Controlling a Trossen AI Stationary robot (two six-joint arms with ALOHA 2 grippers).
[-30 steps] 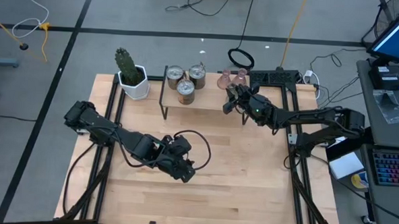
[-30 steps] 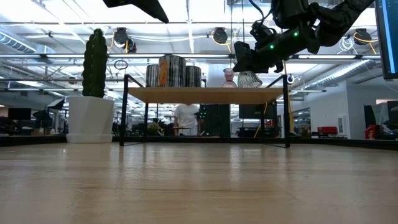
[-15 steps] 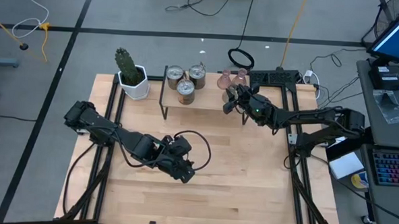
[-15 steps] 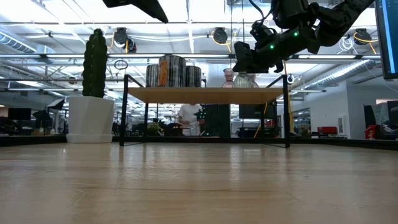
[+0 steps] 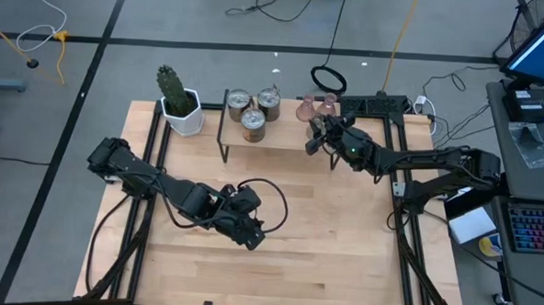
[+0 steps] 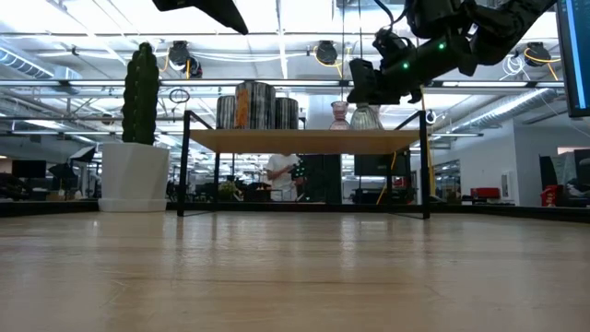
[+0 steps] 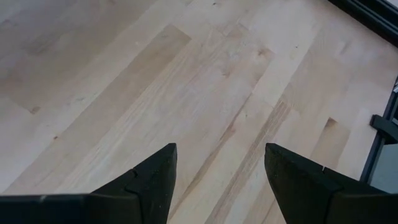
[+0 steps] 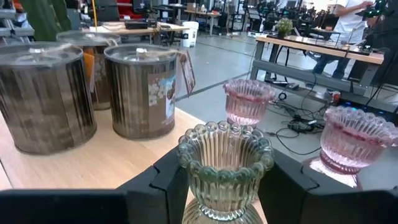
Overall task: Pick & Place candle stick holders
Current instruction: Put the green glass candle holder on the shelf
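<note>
At the high view's lower centre the left hand (image 5: 250,232) waits, open and empty, over bare worktop (image 5: 342,238). Upper right, the right hand (image 5: 315,136) straddles the olive-green holder (image 8: 225,163) on the shelf (image 6: 304,140), apparently just placed; next, retreat without knocking the pink holders (image 8: 247,101) beyond.

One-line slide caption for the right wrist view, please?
Green glass holder stands between the right claw fingers on the shelf, beside two pink holders and three metal tins.

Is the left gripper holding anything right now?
No, the left gripper hangs open over the bare wooden table, with nothing between its fingers.
</note>
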